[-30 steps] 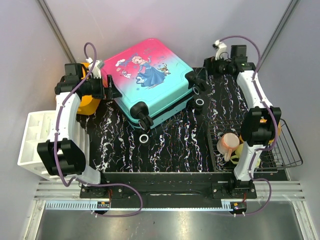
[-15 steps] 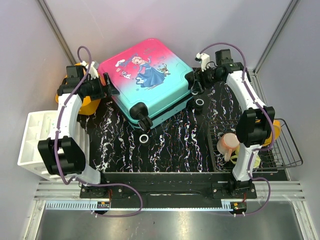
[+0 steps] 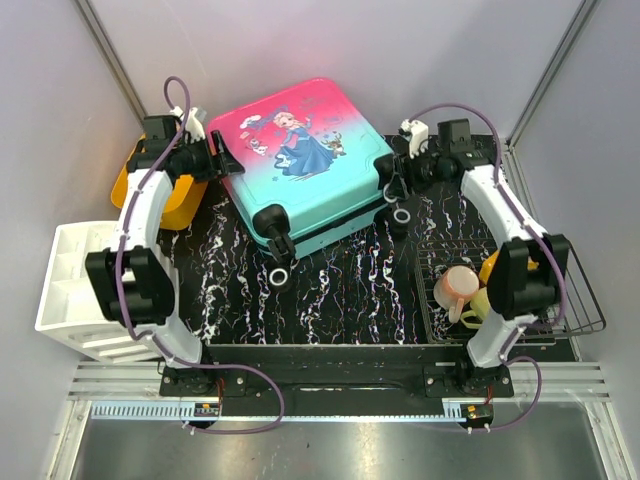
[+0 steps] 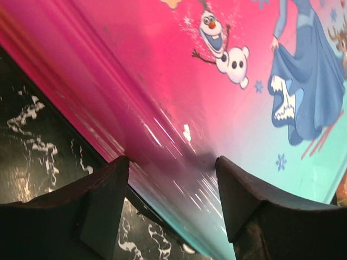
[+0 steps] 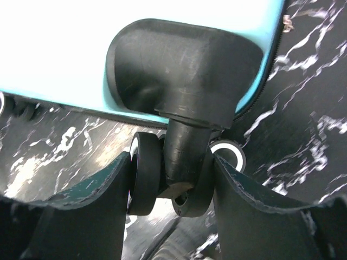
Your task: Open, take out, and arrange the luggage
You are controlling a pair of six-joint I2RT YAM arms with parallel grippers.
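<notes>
Comparing with half a second ago, the luggage (image 3: pixel 300 165) has turned a little on the table (image 3: pixel 350 290) and both my arms have followed it. It lies closed at the far middle, picture side up. I count one luggage, one bin (image 3: pixel 188 205), one rack (image 3: pixel 65 270) and one basket (image 3: pixel 580 300). My left arm reaches far; its gripper (image 4: pixel 172 162) is spread at the pink edge. My right gripper (image 5: pixel 172 162) is also spread, with a twin wheel (image 5: pixel 146 173) between its fingers.
</notes>
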